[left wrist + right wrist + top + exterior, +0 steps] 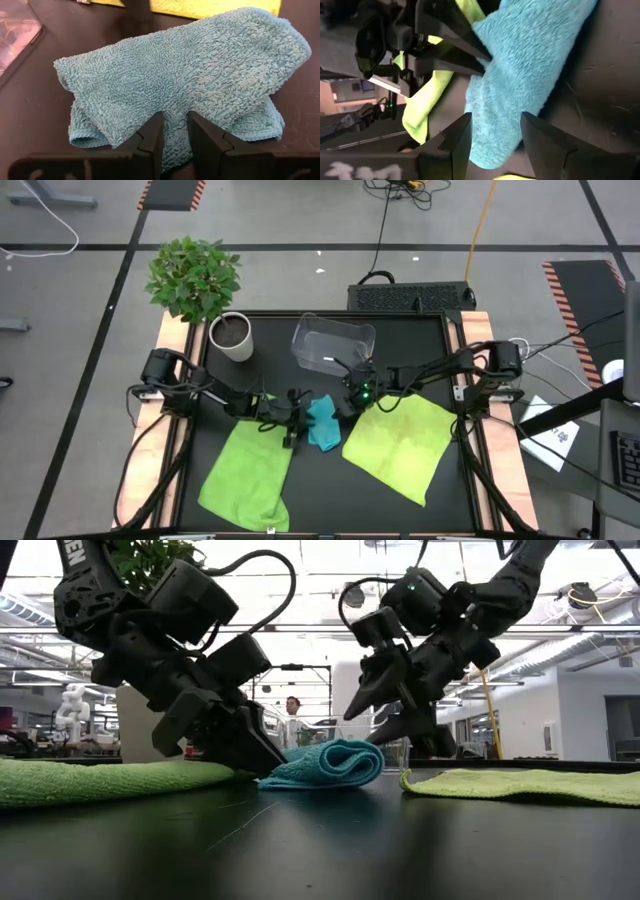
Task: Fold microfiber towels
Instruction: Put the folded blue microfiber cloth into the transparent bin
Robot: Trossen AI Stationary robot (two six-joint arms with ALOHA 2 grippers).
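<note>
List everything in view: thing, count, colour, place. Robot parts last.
turquoise towel: one, turquoise-blue, bunched mid-table between both arms
green towels: two, lime; one front left, one front right, both lying flat
clear bin: one, transparent, back centre
potted plant: one, green leaves in white pot, back left corner
person: one, far in the room behind
left end effector: one, dark, pinching the turquoise towel's edge
right end effector: one, dark, fingers apart at the turquoise towel

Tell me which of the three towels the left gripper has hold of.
The small turquoise towel in the middle, pinched by the left gripper; both lime-green towels lie flat, untouched.
</note>
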